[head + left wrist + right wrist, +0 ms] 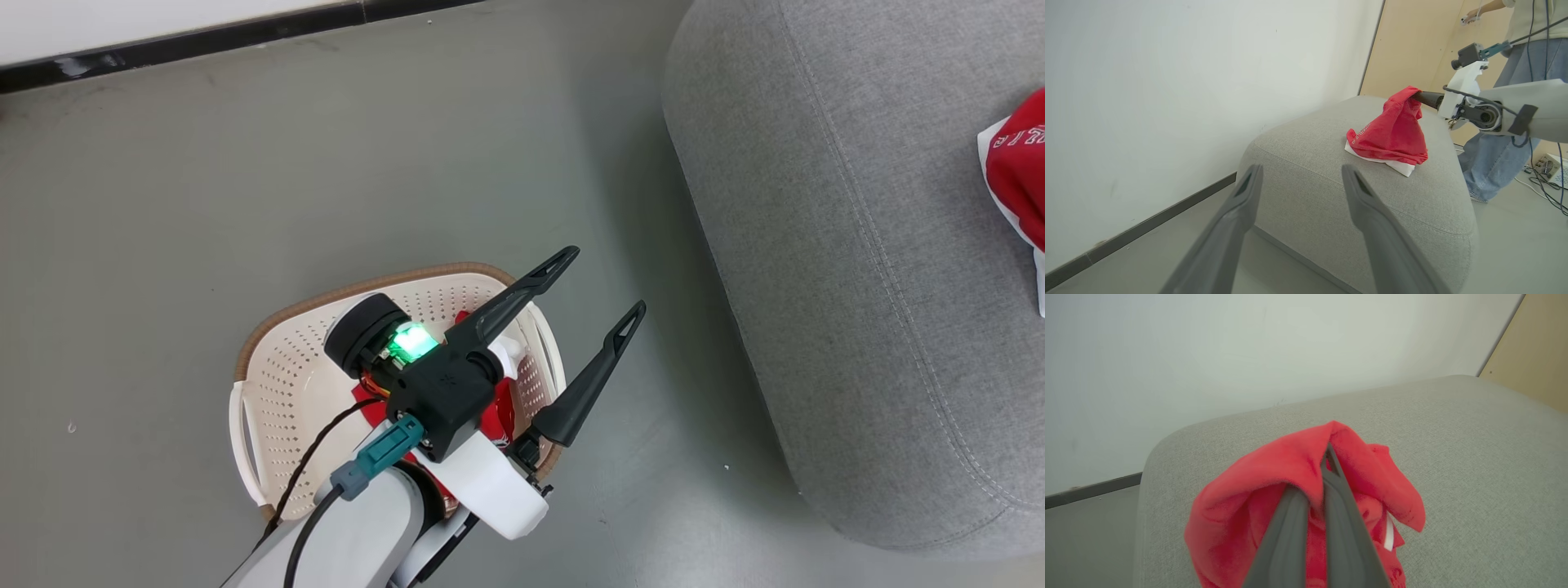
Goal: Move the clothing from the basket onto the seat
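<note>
Two red garments, one basket, one sofa, two grippers, one person.

1. Left gripper (605, 279): fingers spread wide, holding nothing. It hangs above the right side of the basket (286, 376), tips pointing towards the sofa (816, 204). In its own wrist view (1301, 169) the fingers frame the sofa's near edge.

2. Right gripper (1327, 457): fingers clenched on a fold of the held garment (1274, 469), over the sofa top (1453, 437).

3. Held garment (1392, 134): its peak is pinched and pulled up. The lower part, with white trim and white lettering, rests on the sofa (1310, 163). It shows at the far right edge of the head view (1016, 171).

4. Second garment (498, 412): in the basket, mostly hidden under the left wrist.

5. Basket: cream, perforated, brown rim, standing on the grey floor (163, 204) left of the sofa, apart from it.

6. Sofa: grey fabric, rounded edges, stitched seam, beside a white wall (1167, 81).

7. Person (1490, 171): in jeans, standing beyond the sofa's far side, behind the right arm.
</note>
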